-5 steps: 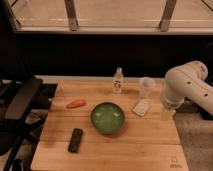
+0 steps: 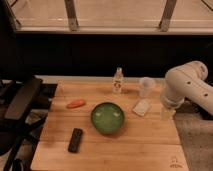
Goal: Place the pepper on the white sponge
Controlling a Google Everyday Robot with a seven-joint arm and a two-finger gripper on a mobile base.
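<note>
The orange-red pepper (image 2: 75,104) lies on the left part of the wooden table (image 2: 135,145). The white sponge (image 2: 142,107) lies flat right of the green bowl (image 2: 107,117), in front of the clear plastic cup (image 2: 146,86). My white arm comes in from the right, and the gripper (image 2: 167,111) hangs at the table's right edge, just right of the sponge and far from the pepper. Nothing shows in it.
A small clear bottle (image 2: 118,80) stands at the back middle. A black remote-like object (image 2: 75,139) lies at the front left. A black chair (image 2: 20,107) stands left of the table. A dark wall and window rail run behind.
</note>
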